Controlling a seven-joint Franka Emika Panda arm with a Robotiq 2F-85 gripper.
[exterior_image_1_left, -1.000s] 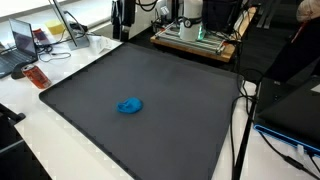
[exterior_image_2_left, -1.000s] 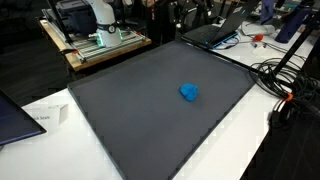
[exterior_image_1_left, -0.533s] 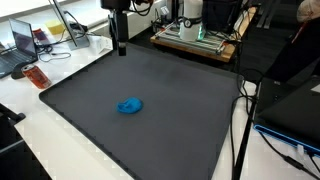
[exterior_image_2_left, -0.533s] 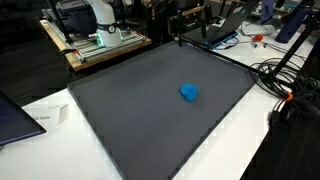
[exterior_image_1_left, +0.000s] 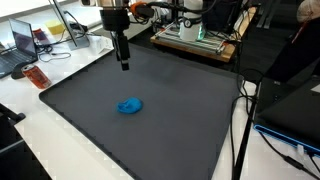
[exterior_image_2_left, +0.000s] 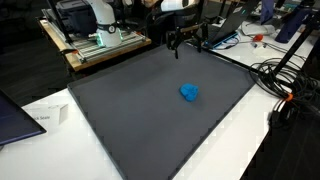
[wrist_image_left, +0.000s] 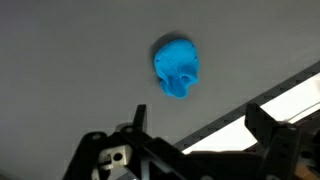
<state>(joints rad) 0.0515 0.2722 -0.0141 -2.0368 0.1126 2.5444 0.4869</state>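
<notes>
the gripper (exterior_image_1_left: 124, 62) hangs fingers-down over the far edge of the mat (exterior_image_1_left: 190, 120). its jaws are spread and empty, since the blue lump (exterior_image_1_left: 130, 105) lies mid-mat, well apart.

- In an exterior view the camera sits raised beyond the dark mat (exterior_image_1_left: 160, 125), facing across it from middling range.
- In an exterior view it overlooks the mat (exterior_image_2_left: 130, 115) from off a corner.
- The wrist view hangs close above the mat (wrist_image_left: 70, 60), facing down.
- All share the blue lump (exterior_image_1_left: 129, 105) on the mat.
</notes>
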